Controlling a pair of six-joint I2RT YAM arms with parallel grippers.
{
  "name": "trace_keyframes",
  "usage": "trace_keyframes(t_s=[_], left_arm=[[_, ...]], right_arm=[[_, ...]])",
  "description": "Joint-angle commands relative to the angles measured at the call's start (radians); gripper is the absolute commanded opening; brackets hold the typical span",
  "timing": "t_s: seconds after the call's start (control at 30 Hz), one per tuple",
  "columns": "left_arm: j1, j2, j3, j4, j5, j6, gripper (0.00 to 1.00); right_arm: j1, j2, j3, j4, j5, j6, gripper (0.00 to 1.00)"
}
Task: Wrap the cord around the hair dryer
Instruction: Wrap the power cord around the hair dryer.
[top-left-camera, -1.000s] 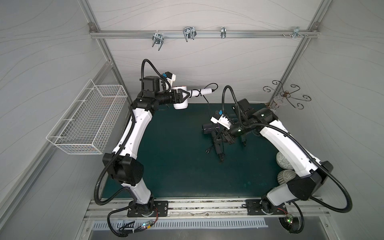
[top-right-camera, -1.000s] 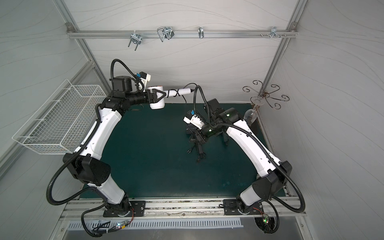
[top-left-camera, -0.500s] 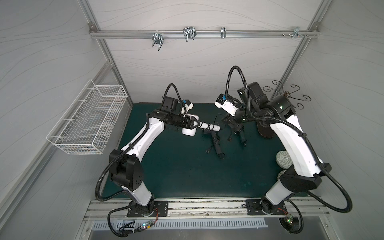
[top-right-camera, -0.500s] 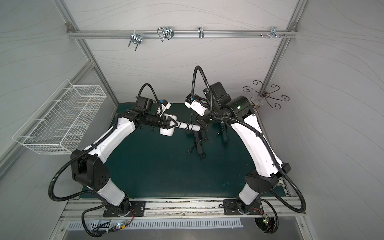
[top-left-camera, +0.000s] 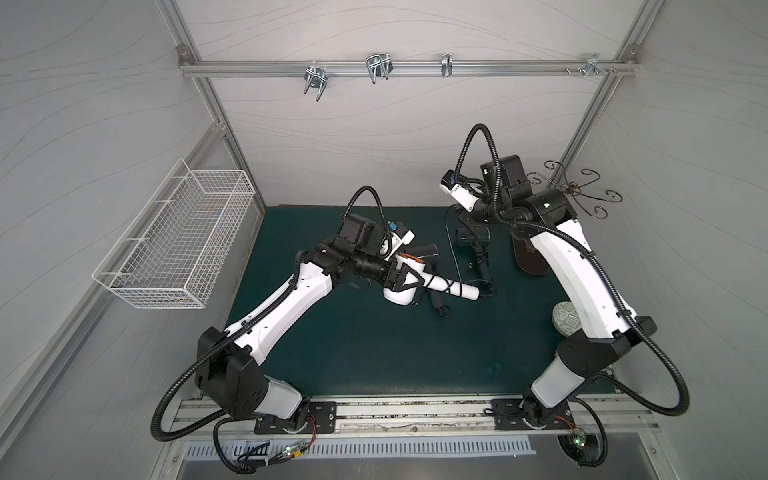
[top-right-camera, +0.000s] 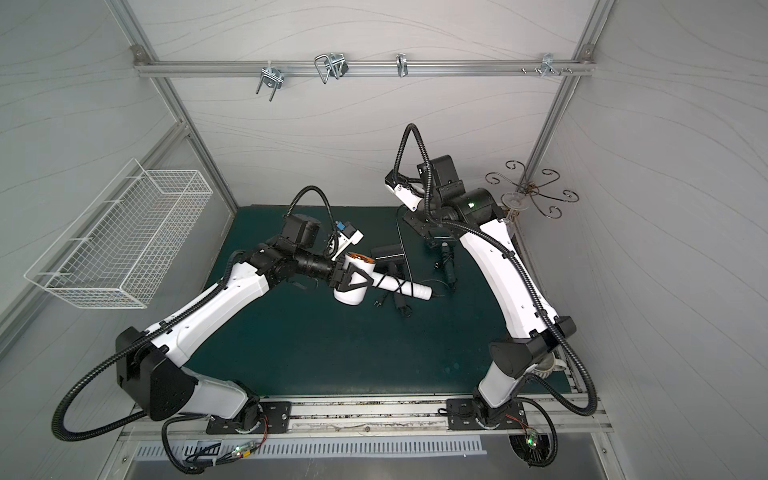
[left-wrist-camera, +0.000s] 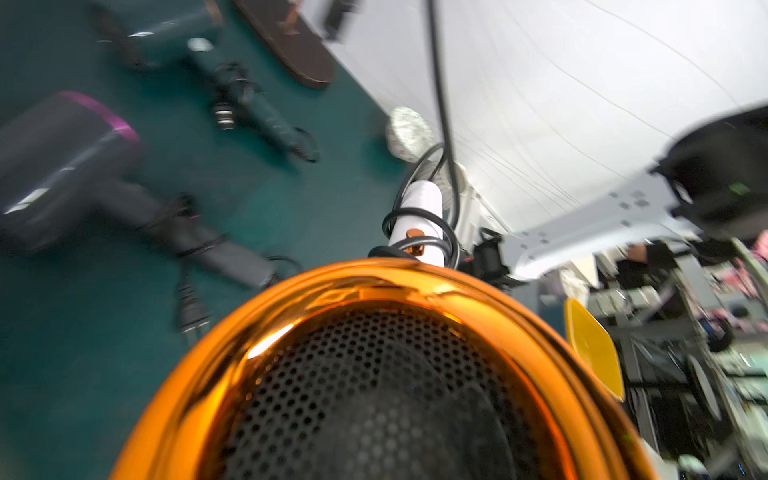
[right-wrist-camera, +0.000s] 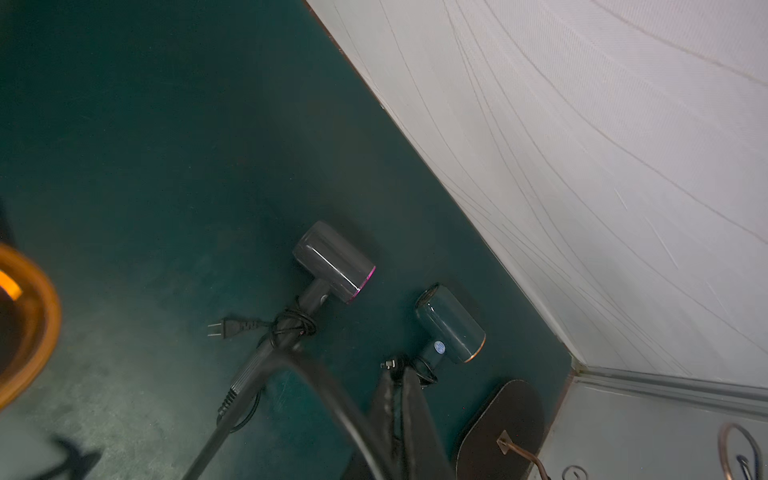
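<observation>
**Beware slack cord and a crowded mat**

Holds the hair dryer (top-left-camera: 398, 297) by its barrel in the left gripper (top-left-camera: 404, 279), clamped firmly, over the green mat (top-left-camera: 332, 353), with the handle aimed toward the right arm. Carries a few crossed turns of cord (left-wrist-camera: 441, 104) on that handle already, plain in both top views. Pinches the free run of cord in the right gripper (right-wrist-camera: 399, 382), fully closed and raised near the back wall, well apart from the handle.

Looks mid-wrap, judging by the long run not yet wound. Risks loose turns sliding off the end of the smooth handle with any slack in that run. Risks the opposite too: with too hard a pull, twisting the barrel in the left grip, or dragging the thin cord out of the pinch. Risks a snag, given the grey dryer (top-left-camera: 428, 251) and the teal dryer (top-left-camera: 473, 239) lying on the mat just beside and beneath the cord's path, each with its own cord bundled on its handle. Calls for steady tension and a high, wide circle around the handle.
</observation>
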Motion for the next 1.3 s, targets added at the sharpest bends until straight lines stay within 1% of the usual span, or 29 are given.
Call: trace_keyframes(t_s=[0.0,0.03,0.13,0.2,0.3,0.4,0.57,0.67,0.8,0.83,1.03,1.13,1.2,1.27], left_arm=[[-0.065,-0.039,0.025,0.107,0.095,-0.03,0.0],[-0.074,-0.046,0.027,0.126,0.099,-0.043,0.0],[-0.081,-0.073,0.029,0.177,0.103,-0.08,0.0],[-0.076,-0.09,0.044,0.173,0.092,-0.073,0.0],[-0.056,-0.105,0.063,0.201,0.119,-0.097,0.0],[-0.024,-0.119,0.057,0.302,0.152,-0.18,0.0],[0.054,-0.123,0.043,0.527,0.194,-0.345,0.0],[0.093,-0.109,0.043,0.639,0.199,-0.423,0.0],[0.154,-0.089,0.015,0.837,0.196,-0.565,0.0],[0.167,-0.084,0.011,0.863,0.194,-0.582,0.0],[0.224,-0.067,-0.003,0.926,0.17,-0.622,0.0],[0.246,-0.059,-0.014,0.946,0.134,-0.637,0.0],[0.26,-0.051,-0.014,0.947,0.099,-0.643,0.0],[0.27,-0.044,-0.002,0.917,0.065,-0.623,0.0]], right_arm=[[-0.058,0.051,0.025,0.063,-0.21,-0.013,0.0],[-0.076,0.063,0.015,0.067,-0.257,-0.014,0.0],[-0.145,0.076,-0.052,0.081,-0.454,-0.02,0.0],[-0.199,0.063,-0.134,0.12,-0.587,-0.009,0.0],[-0.278,0.031,-0.267,0.203,-0.73,0.021,0.0],[-0.333,0.002,-0.391,0.302,-0.81,0.08,0.0],[-0.344,-0.031,-0.503,0.371,-0.86,0.15,0.0],[-0.345,-0.04,-0.549,0.398,-0.895,0.199,0.0],[-0.35,-0.045,-0.602,0.418,-0.94,0.272,0.0],[-0.351,-0.046,-0.61,0.418,-0.949,0.287,0.0],[-0.351,-0.08,-0.685,0.443,-0.983,0.362,0.0],[-0.343,-0.117,-0.751,0.481,-0.988,0.422,0.0],[-0.319,-0.149,-0.799,0.493,-0.964,0.436,0.0],[-0.283,-0.185,-0.844,0.503,-0.922,0.441,0.0]])
